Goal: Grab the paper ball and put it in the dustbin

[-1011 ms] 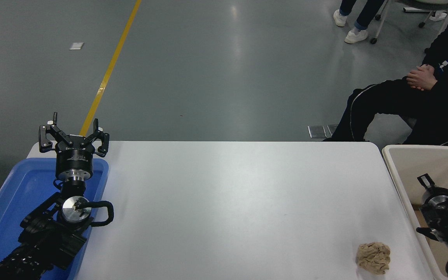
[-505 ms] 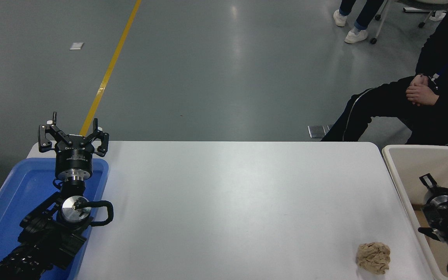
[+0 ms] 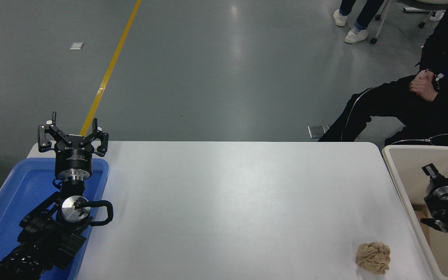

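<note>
The tan crumpled paper ball (image 3: 373, 258) lies on the white table (image 3: 228, 202) near its front right corner. Just to its right stands the cream dustbin (image 3: 397, 171), beside the table's right edge. My right gripper (image 3: 432, 174) hangs over the inside of the dustbin, right of and beyond the ball and apart from it; only part of it shows. My left gripper (image 3: 72, 135) is parked open above the far end of the blue tray (image 3: 10, 194) at the lower left, with nothing in it.
A person in dark clothes (image 3: 410, 105) sits beyond the table's far right corner, hands clasped on the lap. Another person's feet and a wheeled chair (image 3: 356, 23) are further back. A yellow floor line (image 3: 107, 74) runs behind the table.
My right arm has shifted a little to the right and away over the dustbin. The seated person has leaned and moved the hands. The paper ball and the left arm have stayed put.
</note>
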